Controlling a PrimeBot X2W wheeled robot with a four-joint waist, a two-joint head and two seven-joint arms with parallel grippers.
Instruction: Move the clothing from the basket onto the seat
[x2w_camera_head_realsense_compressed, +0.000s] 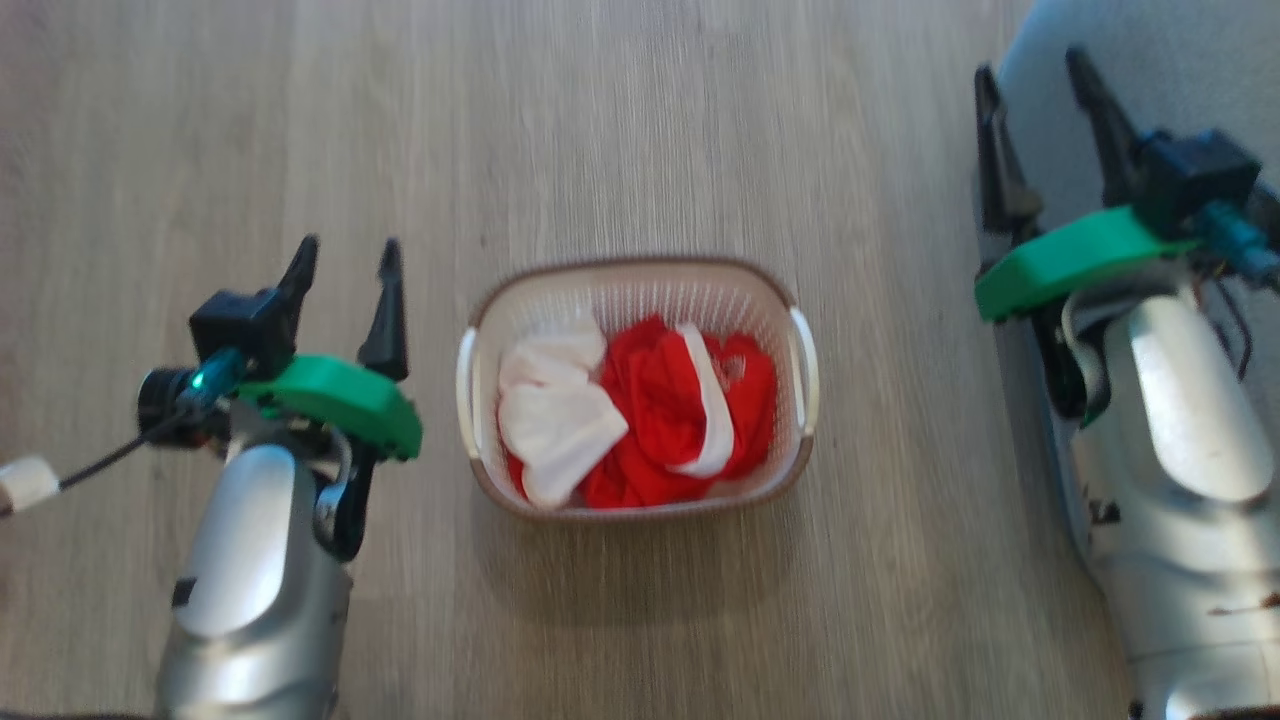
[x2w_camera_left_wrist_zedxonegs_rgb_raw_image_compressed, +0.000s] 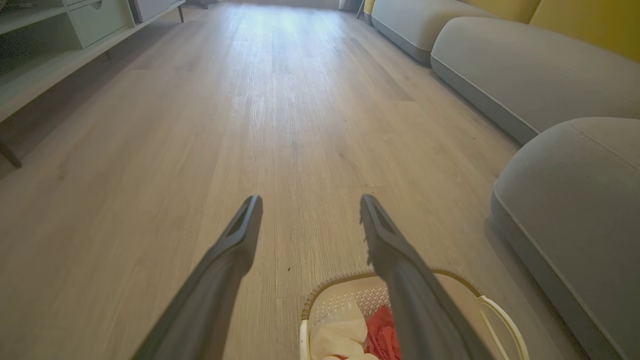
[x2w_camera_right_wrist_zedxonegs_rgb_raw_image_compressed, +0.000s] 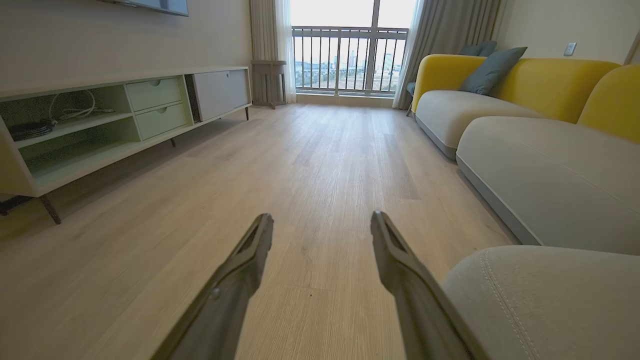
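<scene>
The cream basket with a brown rim stands on the wood floor between my two arms. In it lies the clothing: red fabric with a white strip, and white pieces at its left side. My left gripper hangs open and empty just left of the basket. My right gripper is open and empty at the far right, above the edge of the grey seat. In the left wrist view, the basket and clothing show under the open gripper, with the seat at right. The right wrist view has my open gripper beside the seat.
More grey sofa cushions with yellow backs line the right side of the room. A low pale-green TV cabinet runs along the left wall. A balcony window is at the far end, with wood floor between.
</scene>
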